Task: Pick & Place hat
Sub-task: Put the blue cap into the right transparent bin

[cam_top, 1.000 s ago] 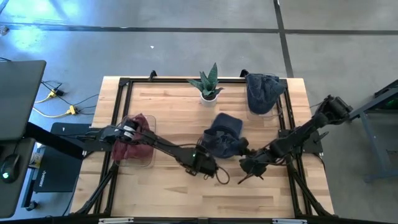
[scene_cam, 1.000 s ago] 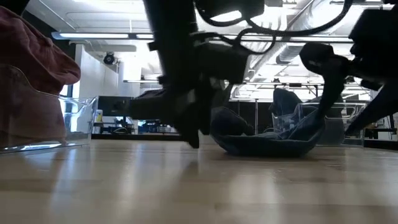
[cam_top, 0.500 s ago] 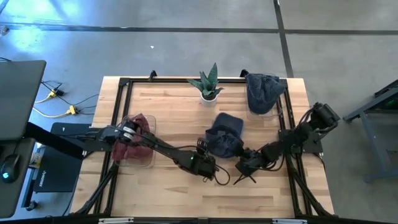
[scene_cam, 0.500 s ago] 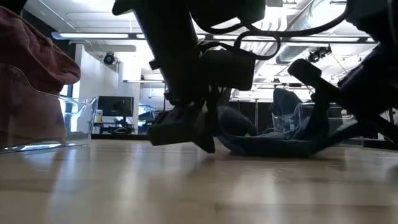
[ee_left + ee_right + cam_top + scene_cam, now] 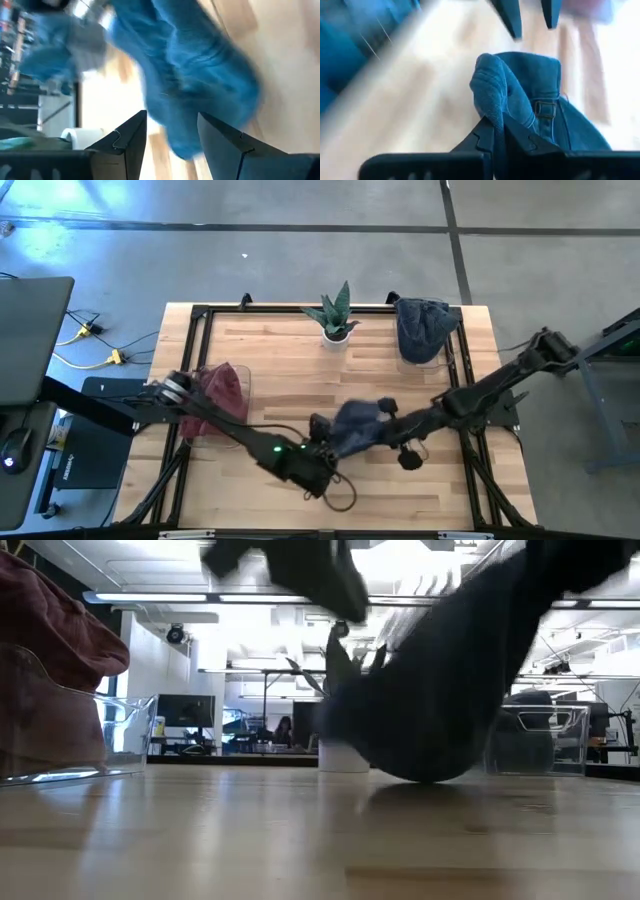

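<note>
The right gripper [image 5: 499, 131] has its jaws clamped on a fold of the blue denim hat [image 5: 355, 423], just off the wooden surface [image 5: 270, 350]; the left gripper [image 5: 172, 130], jaws apart just beside it, should close only once cloth lies between them.

No text, label, brand, number or sign can be read in any of the views.
</note>
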Action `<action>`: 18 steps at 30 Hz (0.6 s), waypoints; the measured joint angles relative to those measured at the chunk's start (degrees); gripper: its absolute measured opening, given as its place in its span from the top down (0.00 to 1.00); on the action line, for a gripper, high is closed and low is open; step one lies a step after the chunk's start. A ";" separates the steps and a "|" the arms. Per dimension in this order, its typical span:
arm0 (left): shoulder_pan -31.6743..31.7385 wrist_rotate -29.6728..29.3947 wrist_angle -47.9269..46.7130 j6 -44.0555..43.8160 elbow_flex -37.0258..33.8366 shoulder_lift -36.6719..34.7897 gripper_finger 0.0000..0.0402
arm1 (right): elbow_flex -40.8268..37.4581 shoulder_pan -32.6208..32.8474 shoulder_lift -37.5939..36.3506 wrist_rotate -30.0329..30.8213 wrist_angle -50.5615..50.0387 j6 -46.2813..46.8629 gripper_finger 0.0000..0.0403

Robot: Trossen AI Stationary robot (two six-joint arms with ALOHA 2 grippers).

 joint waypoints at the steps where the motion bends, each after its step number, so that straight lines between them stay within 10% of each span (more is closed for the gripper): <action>1: -0.85 -0.62 0.02 0.00 0.00 -1.59 0.58 | 0.00 -0.46 -1.52 -2.28 2.32 2.90 0.97; 8: -4.85 1.75 0.14 -0.59 0.04 -9.77 0.58 | -0.29 -3.48 -5.12 -18.17 16.90 16.88 0.97; 18: -4.17 5.66 -2.59 -4.34 -4.27 -10.76 0.58 | -23.75 -10.71 -3.48 -13.84 43.80 37.36 0.98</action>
